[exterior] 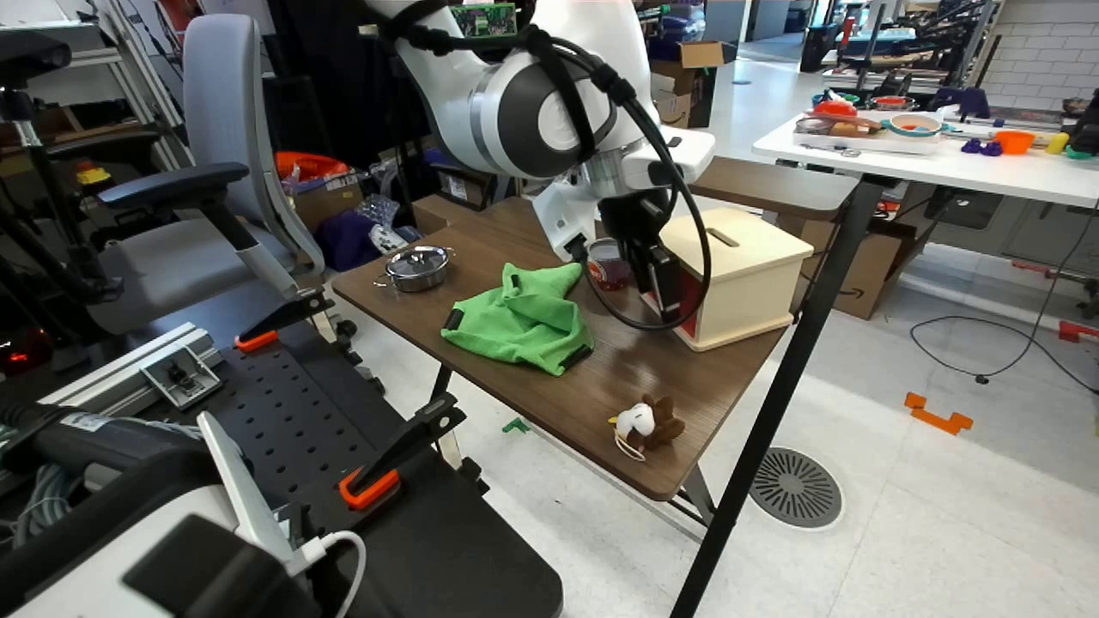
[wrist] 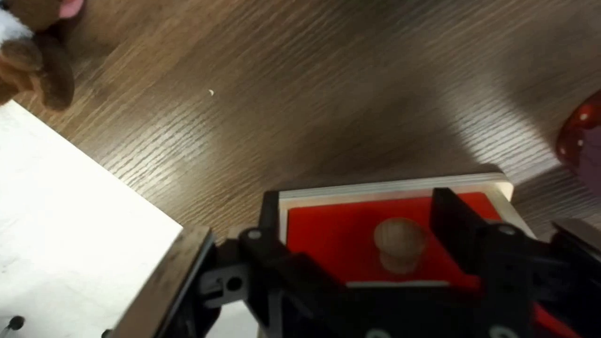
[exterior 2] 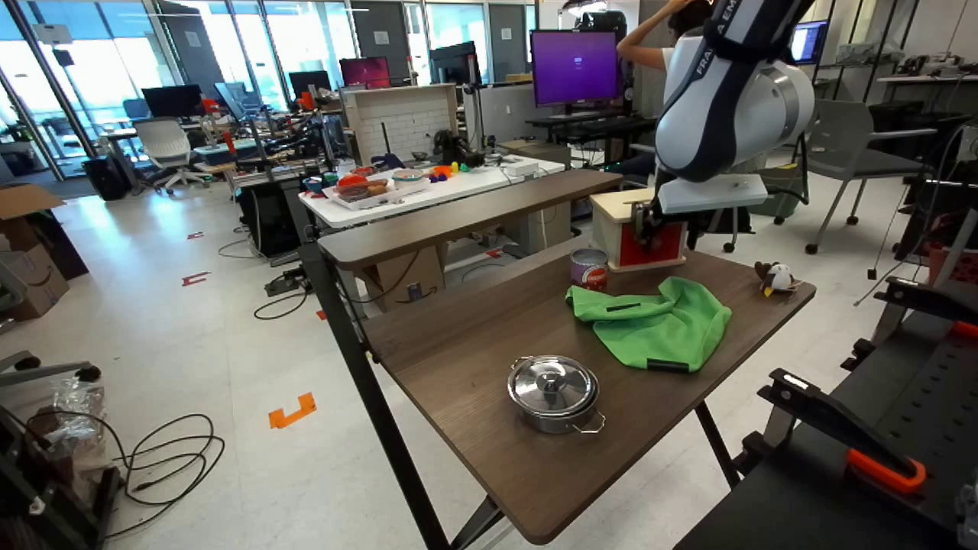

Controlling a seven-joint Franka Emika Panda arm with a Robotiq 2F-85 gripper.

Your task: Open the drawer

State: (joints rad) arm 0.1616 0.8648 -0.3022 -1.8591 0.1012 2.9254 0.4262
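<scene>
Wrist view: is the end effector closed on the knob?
No: the end effector is open, red drawer front showing around the wooden knob.

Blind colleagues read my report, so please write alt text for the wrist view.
Black robot fingers stand apart, with the wooden knob of a red-fronted drawer between them in the image, not gripped. On the brown table, a plush toy shows partly at upper left, a can at right.

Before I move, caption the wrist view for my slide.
Gripper open at the red drawer, knob showing between the fingers.
</scene>
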